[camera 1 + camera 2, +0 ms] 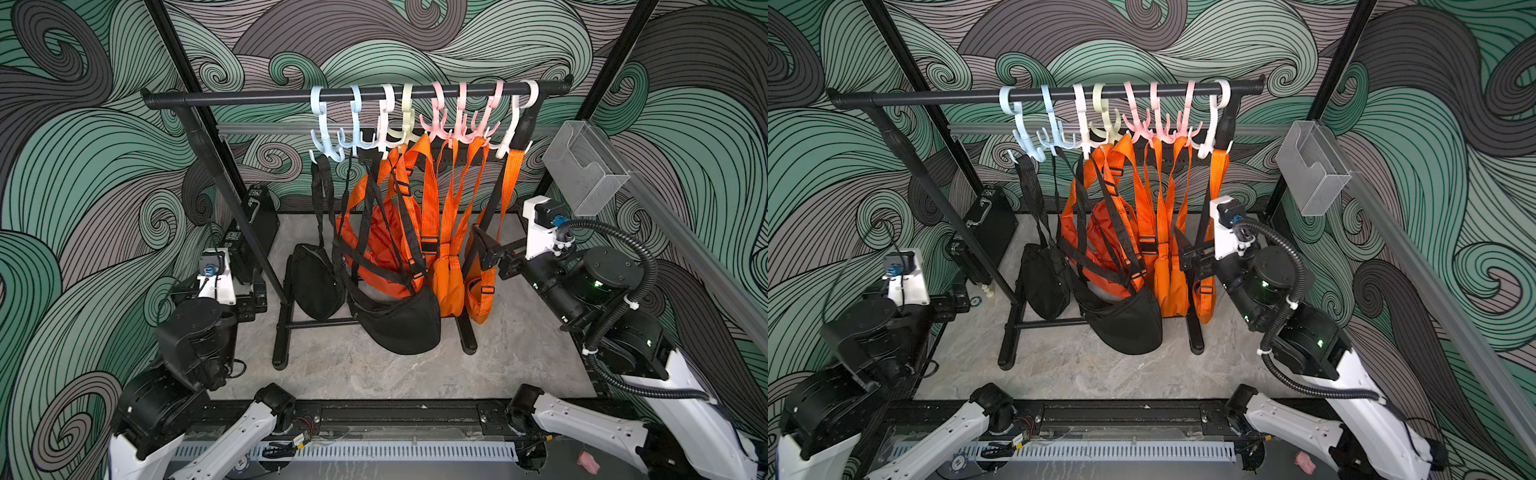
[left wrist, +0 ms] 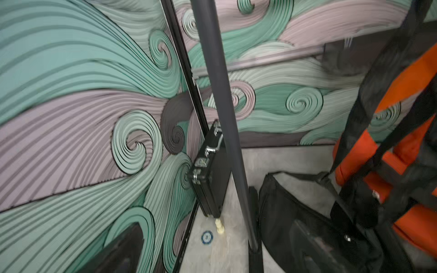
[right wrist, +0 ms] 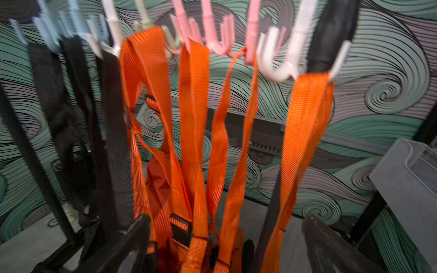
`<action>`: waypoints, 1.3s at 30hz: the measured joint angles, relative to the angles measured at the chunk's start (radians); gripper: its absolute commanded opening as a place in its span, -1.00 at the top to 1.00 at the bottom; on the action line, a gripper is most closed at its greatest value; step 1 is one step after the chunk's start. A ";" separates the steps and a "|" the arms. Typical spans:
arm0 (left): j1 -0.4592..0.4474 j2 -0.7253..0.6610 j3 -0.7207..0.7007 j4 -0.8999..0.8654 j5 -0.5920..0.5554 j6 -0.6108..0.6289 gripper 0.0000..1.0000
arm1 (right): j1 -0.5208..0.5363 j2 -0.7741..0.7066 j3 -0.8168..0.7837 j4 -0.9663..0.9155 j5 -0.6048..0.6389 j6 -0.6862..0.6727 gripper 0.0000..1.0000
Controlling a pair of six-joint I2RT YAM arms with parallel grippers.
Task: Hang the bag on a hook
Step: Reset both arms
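Note:
A black rack bar (image 1: 257, 97) carries several pastel hooks. The rightmost orange bag (image 1: 478, 291) hangs by its strap (image 3: 305, 123) from the white end hook (image 1: 509, 141), which also shows in the right wrist view (image 3: 279, 68). My right gripper (image 1: 486, 249) is level with this bag's upper part, just to its right. Its fingers (image 3: 132, 241) stand wide apart and open, and the hanging orange straps show beyond them, none pinched. My left gripper (image 1: 255, 299) is drawn back at the left beside the rack's post. It is open and holds nothing, its blurred dark fingers (image 2: 123, 255) at the frame's edge.
Two black bags (image 1: 316, 286) (image 1: 403, 324) and more orange bags (image 1: 386, 257) hang left of the rightmost orange bag. A black case (image 1: 259, 216) leans on the left wall. A grey mesh bin (image 1: 582, 166) is mounted on the right rail. A chip (image 2: 207, 237) and a small pawn (image 2: 220, 228) lie by the rack foot.

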 measured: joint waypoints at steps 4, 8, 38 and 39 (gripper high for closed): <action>0.000 -0.032 -0.146 -0.011 0.005 -0.070 -0.97 | -0.187 -0.119 -0.214 -0.024 0.050 0.101 -0.98; 0.000 -0.048 -0.259 0.058 0.009 -0.112 -0.97 | -0.388 -0.161 -0.362 -0.034 0.068 0.219 -0.99; 0.352 0.290 -0.751 0.724 0.092 -0.230 -0.97 | -0.708 0.333 -0.973 0.944 0.016 0.205 -0.99; 0.362 0.309 -0.759 0.752 0.095 -0.235 -0.97 | -0.709 0.351 -0.973 0.970 0.007 0.201 -0.98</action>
